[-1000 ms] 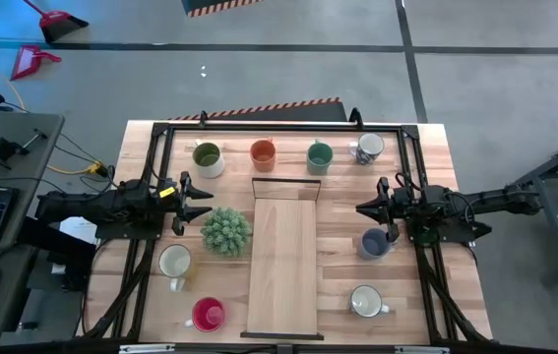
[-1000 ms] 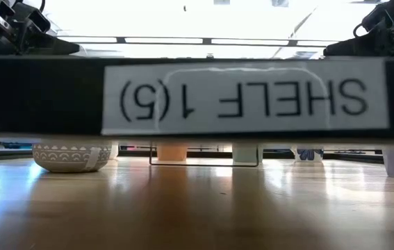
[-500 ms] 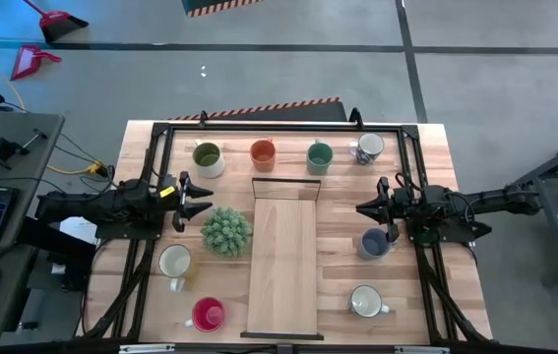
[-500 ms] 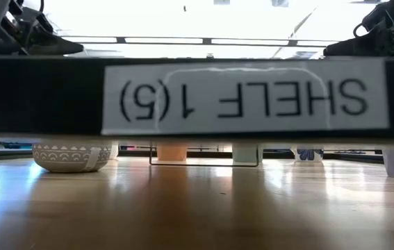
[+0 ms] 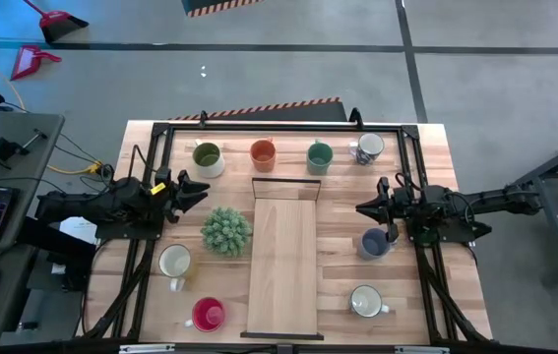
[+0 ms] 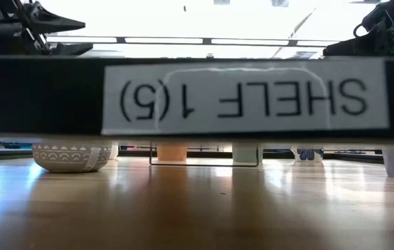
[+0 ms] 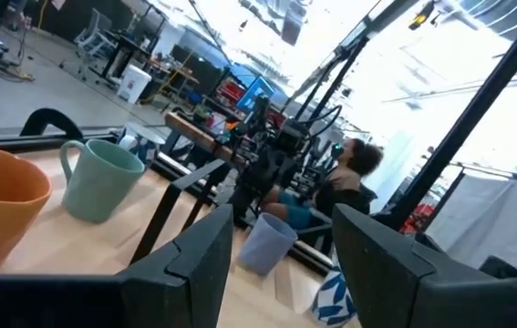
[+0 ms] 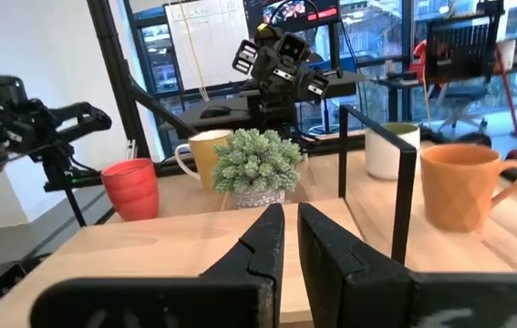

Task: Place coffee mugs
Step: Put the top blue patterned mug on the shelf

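Four mugs stand in a row along the far edge: olive mug, orange mug, teal mug, patterned mug; four look unplaced: cream mug and red mug left of the board, blue mug and white mug right of it; left hand hovers by the plant, fingers apart, empty; right hand hangs just beside the blue mug, fingers together, holding nothing.

Spiky potted plant left of center wood board w/ wire frame; "SHELF 1(5)" label.
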`<state>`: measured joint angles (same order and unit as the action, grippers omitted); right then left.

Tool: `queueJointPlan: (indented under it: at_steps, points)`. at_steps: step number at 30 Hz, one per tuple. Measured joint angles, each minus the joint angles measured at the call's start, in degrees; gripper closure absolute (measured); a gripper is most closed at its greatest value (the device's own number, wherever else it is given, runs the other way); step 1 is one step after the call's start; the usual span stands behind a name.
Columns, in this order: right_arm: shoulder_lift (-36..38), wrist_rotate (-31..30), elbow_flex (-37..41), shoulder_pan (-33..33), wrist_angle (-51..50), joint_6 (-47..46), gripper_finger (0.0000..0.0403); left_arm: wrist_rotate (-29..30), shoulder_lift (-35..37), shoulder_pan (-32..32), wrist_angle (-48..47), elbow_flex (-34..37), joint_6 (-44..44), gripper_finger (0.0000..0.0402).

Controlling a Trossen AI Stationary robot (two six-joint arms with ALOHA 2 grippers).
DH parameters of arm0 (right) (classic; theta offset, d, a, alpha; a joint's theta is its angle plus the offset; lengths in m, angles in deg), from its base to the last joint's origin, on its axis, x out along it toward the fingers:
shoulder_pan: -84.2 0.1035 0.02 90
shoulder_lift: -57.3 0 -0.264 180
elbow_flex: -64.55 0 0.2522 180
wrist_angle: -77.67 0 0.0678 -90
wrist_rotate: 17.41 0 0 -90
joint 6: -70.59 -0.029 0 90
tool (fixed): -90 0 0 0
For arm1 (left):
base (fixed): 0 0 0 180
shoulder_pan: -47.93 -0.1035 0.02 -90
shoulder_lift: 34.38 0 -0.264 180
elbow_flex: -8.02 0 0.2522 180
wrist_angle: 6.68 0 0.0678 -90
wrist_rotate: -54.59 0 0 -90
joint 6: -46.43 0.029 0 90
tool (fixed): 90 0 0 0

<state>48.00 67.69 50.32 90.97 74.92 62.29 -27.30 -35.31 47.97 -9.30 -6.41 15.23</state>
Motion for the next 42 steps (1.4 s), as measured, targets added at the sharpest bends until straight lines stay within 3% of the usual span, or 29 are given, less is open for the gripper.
queueJointPlan:
  at_steps: [5,13,18,27,37,42]
  points:
    - [0.0,0.0,0.0,0.0,-3.3,-3.5,0.0380,0.1,0.0,0.0,-0.7,0.0,5.8,0.0222]
    - [-0.1,-1.2,0.0,0.0,-4.7,-3.5,0.0380,8.1,0.0,0.0,-0.5,0.0,13.7,0.0222]
    - [-0.1,-7.2,-0.6,0.0,-1.3,-6.1,0.0379,8.1,0.0,0.0,0.2,0.0,12.4,0.0222]
    - [-3.3,-11.9,-14.1,0.0,-1.2,2.9,0.0379,4.3,-0.7,0.0,6.9,-3.9,16.7,0.0222]
    - [-22.0,-32.3,-40.9,-0.9,-32.5,2.7,0.0379,5.8,-13.3,-3.3,-7.9,-19.6,23.8,0.0222]
    - [-30.8,-33.8,-53.3,-6.6,-51.0,-2.0,0.0379,6.1,-20.9,-7.8,-16.2,-27.4,23.8,0.0222]
